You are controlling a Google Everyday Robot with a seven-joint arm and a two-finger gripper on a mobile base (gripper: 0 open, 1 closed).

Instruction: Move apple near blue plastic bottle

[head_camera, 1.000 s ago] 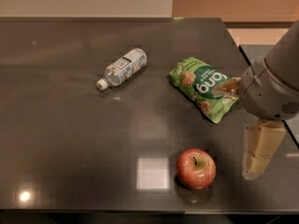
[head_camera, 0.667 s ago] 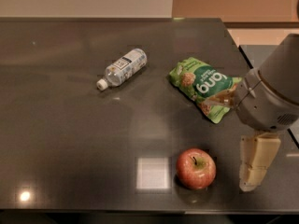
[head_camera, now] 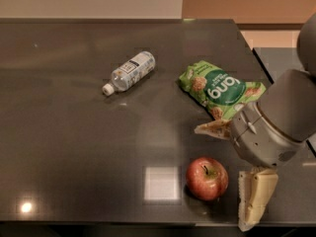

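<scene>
Table: dark, glossy; right side cut off.
Gripper: at 3 o'clock of the apple, just beside it; open.
Green snack bag: flat; lower corner hidden.
Blue plastic bottle: lying down, long axis 8–2 o'clock, cap at 8.
Apple: front edge, stem up; at the bottle's 5 o'clock, well apart.

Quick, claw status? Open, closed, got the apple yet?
Claw: open. It hangs just right of the apple, near the front edge of the table; the apple sits on the table, not gripped.
</scene>
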